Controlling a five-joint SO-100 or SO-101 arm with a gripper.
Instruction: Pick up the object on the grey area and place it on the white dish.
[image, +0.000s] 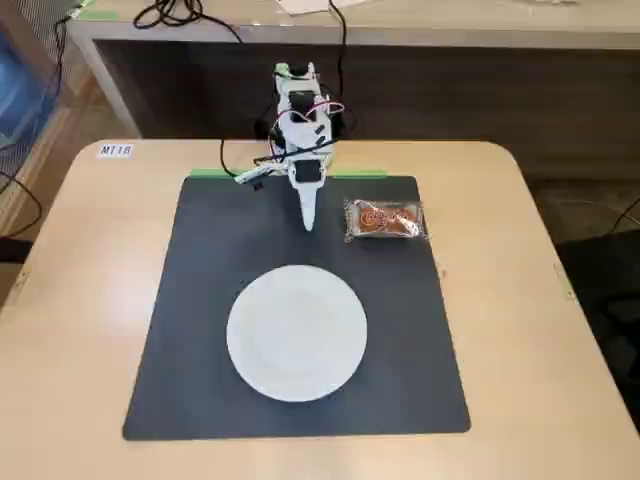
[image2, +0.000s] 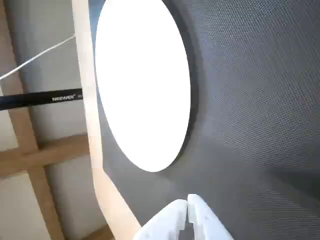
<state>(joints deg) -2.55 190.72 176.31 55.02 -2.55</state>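
While the arm's white fingers (image: 308, 222) hang pressed together and empty above the far part of the grey mat (image: 200, 300), a small wrapped pastry (image: 384, 220) lies flat on that mat just to their right in the fixed view, near the mat's far right corner and well apart from the white plate (image: 296, 332), which sits bare at the middle of the mat on a light wooden table (image: 90, 300). From the wrist view the two fingers (image2: 187, 212) show tips meeting with nothing between them, the plate (image2: 142, 85) in the upper left part of the frame beyond and the mat's fine weave (image2: 250, 100) to the side; the pastry is out of that view. Judged from its look, the pastry is light and soft, likely to crush under a hard squeeze, and its crinkly clear wrapper may be slippery and apt to shift on contact. The safest hold appears to be across the short width at the middle of the brown body, not on the loose sealed ends, with the fingers opened wide first and closed gently.
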